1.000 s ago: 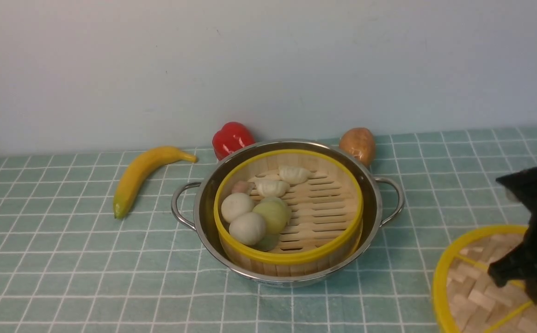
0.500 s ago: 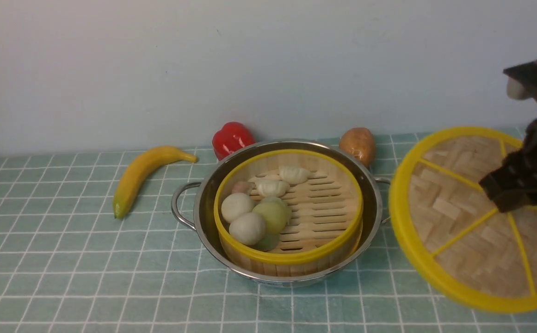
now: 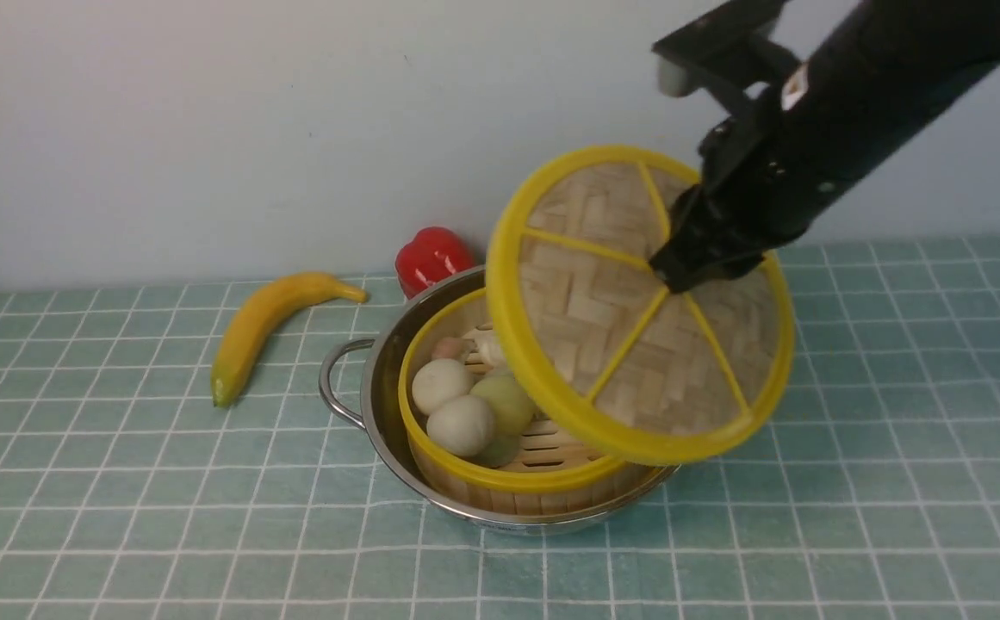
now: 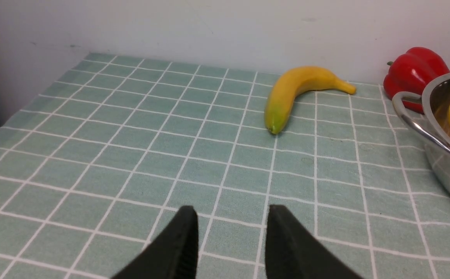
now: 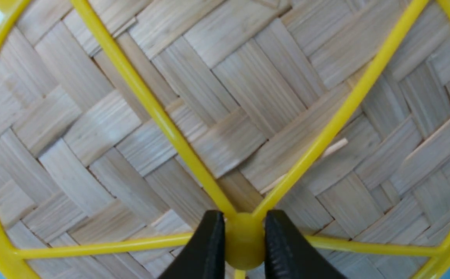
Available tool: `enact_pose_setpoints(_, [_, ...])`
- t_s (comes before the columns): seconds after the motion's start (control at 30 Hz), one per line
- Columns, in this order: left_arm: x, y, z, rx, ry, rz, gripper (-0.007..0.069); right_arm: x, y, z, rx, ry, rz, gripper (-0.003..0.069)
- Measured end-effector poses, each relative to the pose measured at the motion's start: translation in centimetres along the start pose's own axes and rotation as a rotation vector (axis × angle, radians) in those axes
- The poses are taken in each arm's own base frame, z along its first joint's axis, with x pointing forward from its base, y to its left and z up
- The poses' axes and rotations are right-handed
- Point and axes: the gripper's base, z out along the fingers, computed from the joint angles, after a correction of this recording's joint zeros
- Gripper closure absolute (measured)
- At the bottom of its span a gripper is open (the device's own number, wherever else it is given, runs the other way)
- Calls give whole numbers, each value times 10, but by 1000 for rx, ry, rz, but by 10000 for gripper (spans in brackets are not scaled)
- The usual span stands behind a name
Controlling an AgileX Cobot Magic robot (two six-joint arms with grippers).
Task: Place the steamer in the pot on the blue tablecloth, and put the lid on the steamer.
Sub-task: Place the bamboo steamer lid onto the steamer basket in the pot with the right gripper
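The steamer [image 3: 500, 474], holding several buns and dumplings, sits inside the steel pot [image 3: 379, 405] on the blue tablecloth [image 3: 121, 482]. My right gripper [image 3: 679, 274] is shut on the central knob [image 5: 244, 240] of the lid [image 3: 603, 319] and holds it tilted in the air over the right part of the steamer. The lid [image 5: 193, 116] fills the right wrist view, its knob between my fingers [image 5: 209, 248]. My left gripper [image 4: 230, 217] is open and empty, low over the cloth, with the pot [image 4: 442, 128] off to one side.
A banana [image 3: 263, 323] lies on the cloth left of the pot. A red pepper [image 3: 431, 257] stands behind the pot against the wall. The lid hides whatever is behind the pot on the right.
My right arm has lifted the lid off the cloth at the right and carried it up and left, to above the steamer. The lid now hides the potato and the pot's right handle.
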Motion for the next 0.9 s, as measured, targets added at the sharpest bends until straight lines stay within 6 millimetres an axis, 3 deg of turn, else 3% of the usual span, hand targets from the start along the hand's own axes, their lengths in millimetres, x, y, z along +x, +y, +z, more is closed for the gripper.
enact_pose_setpoints(0.17, [0,0,0,0,0,0,382,-13,5,37,-21,28,-71,516])
enact_pose_setpoints(0.27, [0,0,0,0,0,0,382,-19,5,48,-23,17,-104,516])
enact_pose_setpoints(0.53, [0,0,0,0,0,0,382,-26,11,51,-33,-17,-136,516])
enact_pose_setpoints(0.9, [0,0,0,0,0,0,382,-26,9,72,-40,-2,-160,516])
